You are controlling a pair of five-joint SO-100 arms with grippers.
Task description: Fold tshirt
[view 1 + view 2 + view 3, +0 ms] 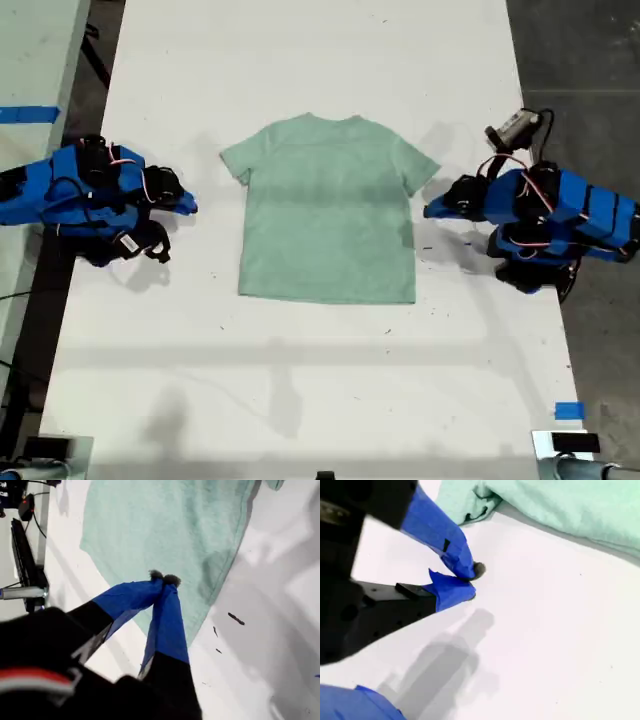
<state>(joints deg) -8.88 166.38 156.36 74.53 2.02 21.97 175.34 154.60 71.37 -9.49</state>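
Note:
The pale mint-green tshirt (328,208) lies flat and face up in the middle of the white table (300,380), collar toward the far edge and both sleeves spread. My first gripper (430,210) is the blue arm at the exterior view's right. Its blue-taped jaws are shut and empty, just off the shirt's side edge below the sleeve; the first wrist view shows its tips (164,579) hovering over the tshirt (170,525). My second gripper (190,207), at the exterior view's left, is shut and empty (472,577) over bare table, apart from the sleeve (470,502).
Small dark marks (425,247) dot the table beside the shirt. A small grey device (515,125) sits above the arm at the exterior view's right. Blue tape (568,410) marks the near corner at that view's right. Dark floor borders both long table edges.

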